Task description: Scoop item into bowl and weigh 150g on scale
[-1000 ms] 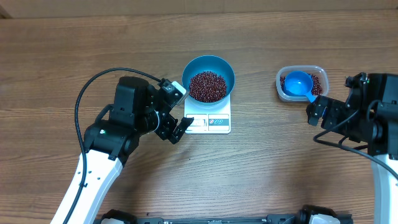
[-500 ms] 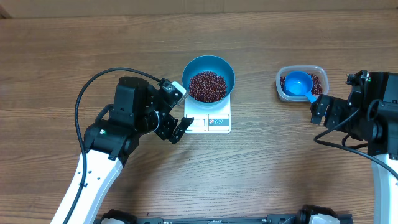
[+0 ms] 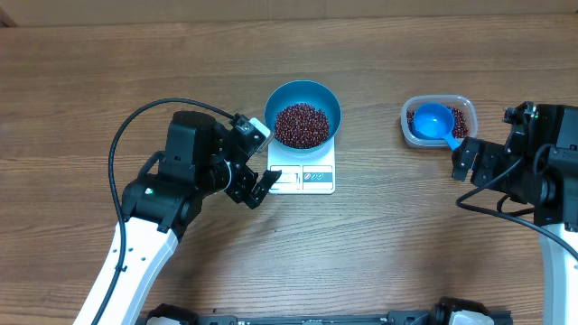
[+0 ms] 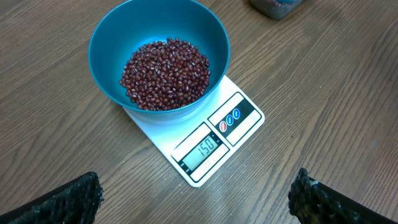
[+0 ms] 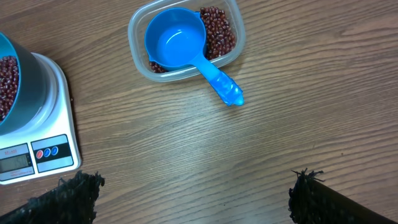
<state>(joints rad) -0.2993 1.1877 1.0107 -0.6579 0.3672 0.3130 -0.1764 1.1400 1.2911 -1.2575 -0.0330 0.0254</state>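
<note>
Hanging released are left pincer (image 4: 196, 190) and right pincer (image 5: 196, 186); only left wrist reads 150 on scale (image 4: 208, 140).

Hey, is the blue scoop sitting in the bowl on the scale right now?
No, the scoop rests in the clear tub of beans, handle poking over its rim, apart from the bowl.

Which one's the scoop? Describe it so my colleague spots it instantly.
On the brown wooden table, find the clear rounded-rectangle plastic tub of red-brown beans on its right side. The small bright blue scoop lies in it, handle sticking out over the rim. Unlike the deep round blue bowl on the white scale, it has a handle.
</note>
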